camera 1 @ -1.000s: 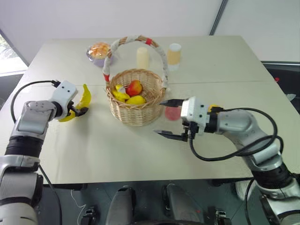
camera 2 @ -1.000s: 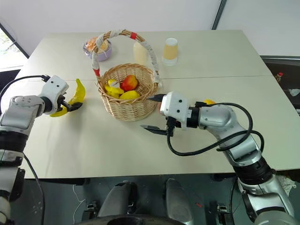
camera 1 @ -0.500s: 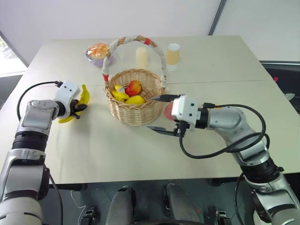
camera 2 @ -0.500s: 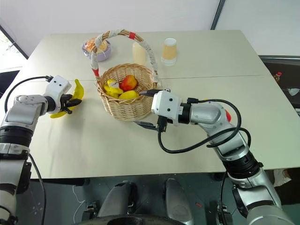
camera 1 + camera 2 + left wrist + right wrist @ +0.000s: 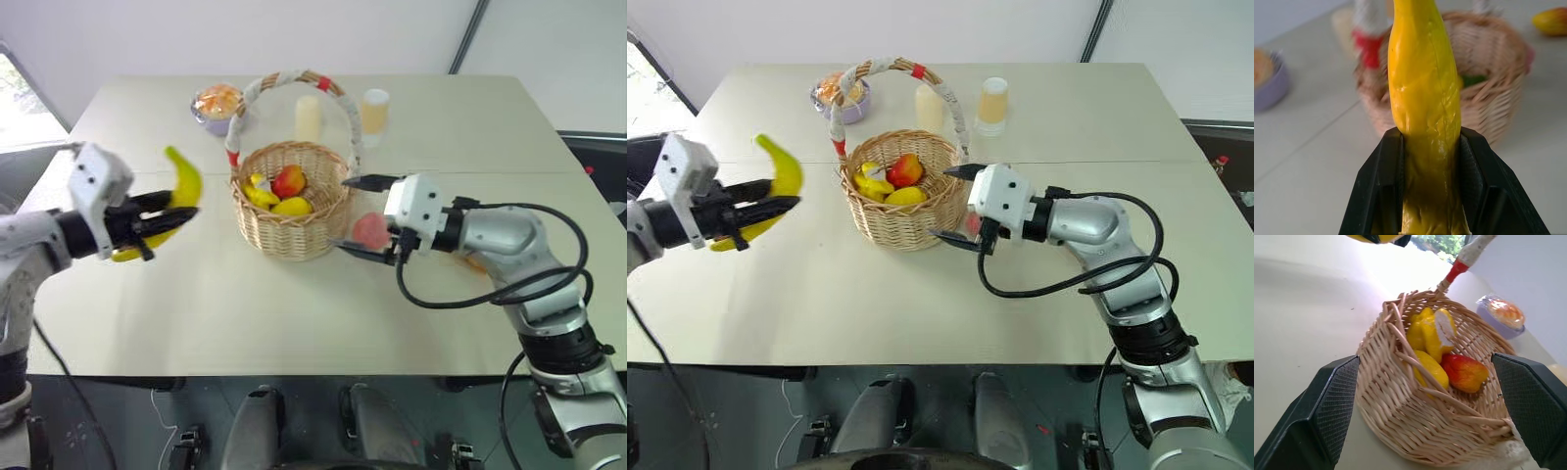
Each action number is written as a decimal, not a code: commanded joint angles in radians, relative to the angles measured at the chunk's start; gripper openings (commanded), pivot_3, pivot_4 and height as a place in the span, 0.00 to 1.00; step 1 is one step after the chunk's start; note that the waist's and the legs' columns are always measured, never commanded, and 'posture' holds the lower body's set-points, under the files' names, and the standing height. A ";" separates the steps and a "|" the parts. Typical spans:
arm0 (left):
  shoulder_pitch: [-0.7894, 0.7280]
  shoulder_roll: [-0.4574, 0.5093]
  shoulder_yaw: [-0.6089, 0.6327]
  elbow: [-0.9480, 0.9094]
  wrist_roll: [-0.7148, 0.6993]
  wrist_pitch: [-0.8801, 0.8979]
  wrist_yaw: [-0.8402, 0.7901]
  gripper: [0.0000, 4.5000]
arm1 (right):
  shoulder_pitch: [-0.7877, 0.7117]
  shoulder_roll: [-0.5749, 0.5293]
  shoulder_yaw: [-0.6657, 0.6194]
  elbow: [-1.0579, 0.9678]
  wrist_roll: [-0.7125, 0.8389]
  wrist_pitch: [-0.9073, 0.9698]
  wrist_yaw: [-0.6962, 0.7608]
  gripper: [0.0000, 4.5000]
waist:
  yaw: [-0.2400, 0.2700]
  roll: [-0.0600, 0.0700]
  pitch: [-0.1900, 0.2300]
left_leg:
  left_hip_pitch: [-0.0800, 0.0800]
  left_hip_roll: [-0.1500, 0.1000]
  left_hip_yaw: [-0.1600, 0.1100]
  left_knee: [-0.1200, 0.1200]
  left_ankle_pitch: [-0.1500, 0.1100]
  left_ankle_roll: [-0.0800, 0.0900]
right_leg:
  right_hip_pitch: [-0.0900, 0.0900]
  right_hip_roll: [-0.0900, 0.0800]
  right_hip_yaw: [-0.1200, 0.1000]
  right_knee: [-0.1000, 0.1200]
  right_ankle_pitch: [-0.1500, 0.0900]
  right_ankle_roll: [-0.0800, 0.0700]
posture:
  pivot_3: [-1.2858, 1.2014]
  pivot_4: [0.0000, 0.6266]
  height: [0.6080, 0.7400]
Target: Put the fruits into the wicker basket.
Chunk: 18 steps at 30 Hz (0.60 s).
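Pale beige table (image 5: 294, 304) against a white wall carries the scene. Left gripper (image 5: 157, 217) is clamped on the long yellow banana (image 5: 174, 196), raised clear of the tabletop; in the left wrist view the two black fingers (image 5: 1382, 186) press both sides of the banana's lower part, and the fruit runs on past the fingertips toward the wicker basket (image 5: 289, 201). The basket stands on the table ahead of that gripper, to its right side, well apart from it. Right gripper (image 5: 355, 213) has its jaws spread wide, not holding anything; it sits just beside the basket's right wall, fingers pointing left at it, one finger near rim height and the other also well above the table. In the right wrist view the basket lies between the two fingers. Small pink peach (image 5: 371, 231) lies on the table lower than the fingers and the gripper body, next to the basket. Inside the basket: red-and-yellow mango (image 5: 287, 181) and other yellow fruit pieces (image 5: 257, 194). Beyond the basket, farther from both grippers, are two pale yellow cylinders (image 5: 309, 118) and a purple bowl (image 5: 217, 103) with an orange top.
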 commanded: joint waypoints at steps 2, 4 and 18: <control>-0.187 -0.113 -0.204 0.004 0.096 -0.012 0.152 0.22 | -0.034 -0.014 -0.047 0.016 0.011 -0.002 -0.005 1.00 | -0.002 0.000 0.000 | 0.000 -0.001 0.001 0.001 0.000 0.000 | 0.001 0.002 0.001 0.000 0.001 0.002 | 0.52 0.24 1.00; -0.280 -0.188 -0.302 0.104 0.181 -0.042 0.214 0.22 | -0.038 -0.024 -0.060 0.019 0.008 0.008 -0.011 1.00 | -0.004 0.000 0.000 | 0.000 -0.002 0.001 0.001 0.000 0.000 | 0.000 0.004 0.001 0.000 0.001 0.002 | 0.52 0.24 1.00; -0.360 -0.266 -0.381 0.307 0.233 -0.137 0.112 0.98 | 0.105 -0.015 -0.081 -0.050 0.024 0.187 -0.115 1.00 | -0.023 0.000 0.000 | -0.002 -0.001 0.001 0.000 0.000 0.000 | -0.004 0.005 0.002 0.000 0.001 0.002 | 0.52 0.24 1.00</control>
